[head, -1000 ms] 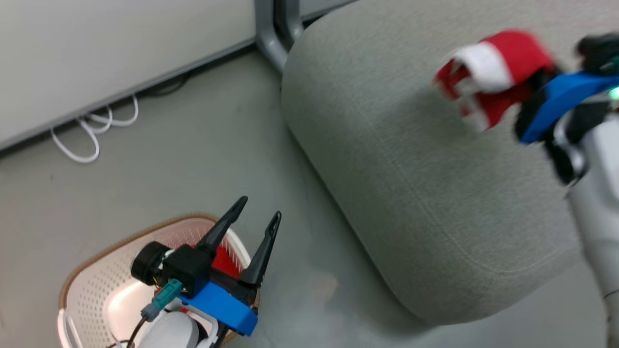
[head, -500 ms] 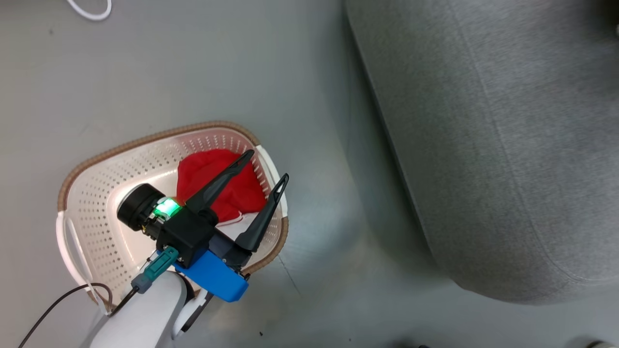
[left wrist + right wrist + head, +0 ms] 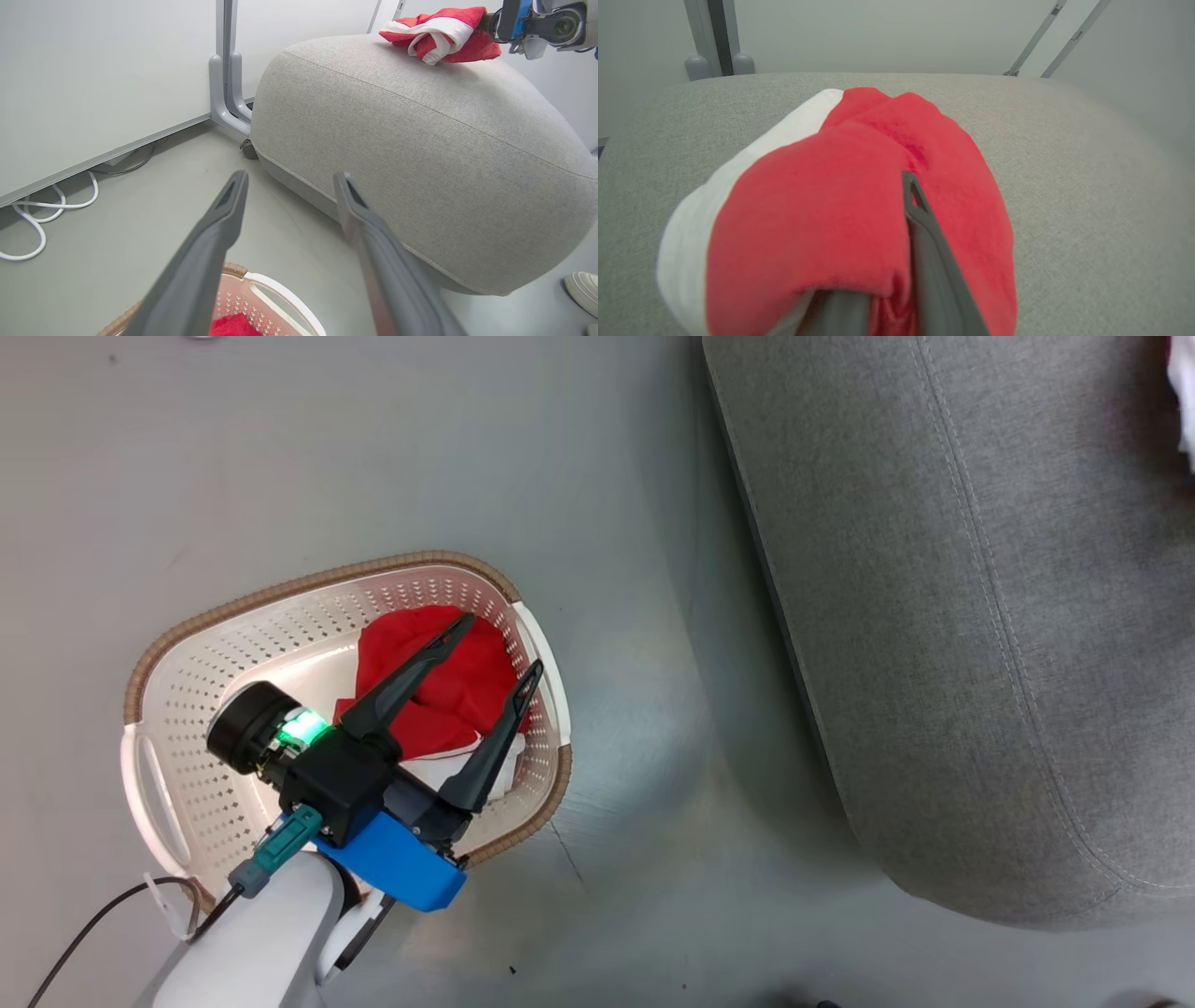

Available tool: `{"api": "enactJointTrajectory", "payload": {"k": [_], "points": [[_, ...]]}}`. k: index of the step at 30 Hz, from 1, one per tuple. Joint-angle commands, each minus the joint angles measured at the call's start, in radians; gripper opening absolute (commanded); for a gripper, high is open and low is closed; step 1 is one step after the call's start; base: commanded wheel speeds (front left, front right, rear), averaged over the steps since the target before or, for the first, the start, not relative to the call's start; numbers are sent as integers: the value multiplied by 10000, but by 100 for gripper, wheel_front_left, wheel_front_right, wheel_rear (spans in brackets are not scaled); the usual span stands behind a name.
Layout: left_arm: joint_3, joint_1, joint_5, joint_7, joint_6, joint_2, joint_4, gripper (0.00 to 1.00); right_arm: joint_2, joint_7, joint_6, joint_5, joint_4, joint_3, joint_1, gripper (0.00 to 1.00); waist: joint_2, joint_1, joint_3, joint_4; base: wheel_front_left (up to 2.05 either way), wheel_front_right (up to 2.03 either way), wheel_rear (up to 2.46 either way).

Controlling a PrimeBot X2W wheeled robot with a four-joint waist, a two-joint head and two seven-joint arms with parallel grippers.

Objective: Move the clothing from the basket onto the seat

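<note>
Red garment (image 3: 467,681) lies in basket (image 3: 205,709) beneath open left gripper (image 3: 500,641); right gripper (image 3: 892,196): cannot tell.

garment (image 3: 457,686) in basket (image 3: 205,672), second garment (image 3: 444,35) on seat (image 3: 420,140)

Your left gripper (image 3: 500,642) has long dark fingers (image 3: 401,681); behind them sit a blue bracket (image 3: 392,873), green light (image 3: 299,728), teal plug (image 3: 285,845).

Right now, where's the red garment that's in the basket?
In the head view, lower left, the red garment lies at the right end of the basket, the end nearest the seat, beneath the open left gripper.
</note>
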State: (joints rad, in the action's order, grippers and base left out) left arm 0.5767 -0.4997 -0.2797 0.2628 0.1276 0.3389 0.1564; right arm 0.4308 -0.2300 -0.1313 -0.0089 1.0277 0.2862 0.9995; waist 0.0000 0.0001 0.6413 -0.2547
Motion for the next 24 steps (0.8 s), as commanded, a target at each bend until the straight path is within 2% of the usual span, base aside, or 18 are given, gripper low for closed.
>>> {"api": "enactJointTrajectory", "payload": {"k": [1,8,16,20,24], "points": [[-115,46,-25,31,42,-9,8,100,21,-70,10,-106,55,-65,-62,100,0,-1,-87,34,0,0,0],[-126,163,-120,31,42,-396,219,100,135,-92,10,-471,524,-93,-312,100,0,-1,-761,182,0,0,0],[-363,999,-408,31,42,-1125,639,100,85,-230,10,-726,759,-540,-1459,100,0,-1,-2547,415,0,0,0],[-540,1555,-565,31,44,-1450,951,100,-218,-283,9,-488,426,-781,-2220,100,0,-1,-3503,575,0,0,0],[-1020,2132,-646,31,44,-1773,1254,100,-558,-335,10,-240,-422,-953,-3243,100,0,-1,-4349,805,0,0,0]]}}
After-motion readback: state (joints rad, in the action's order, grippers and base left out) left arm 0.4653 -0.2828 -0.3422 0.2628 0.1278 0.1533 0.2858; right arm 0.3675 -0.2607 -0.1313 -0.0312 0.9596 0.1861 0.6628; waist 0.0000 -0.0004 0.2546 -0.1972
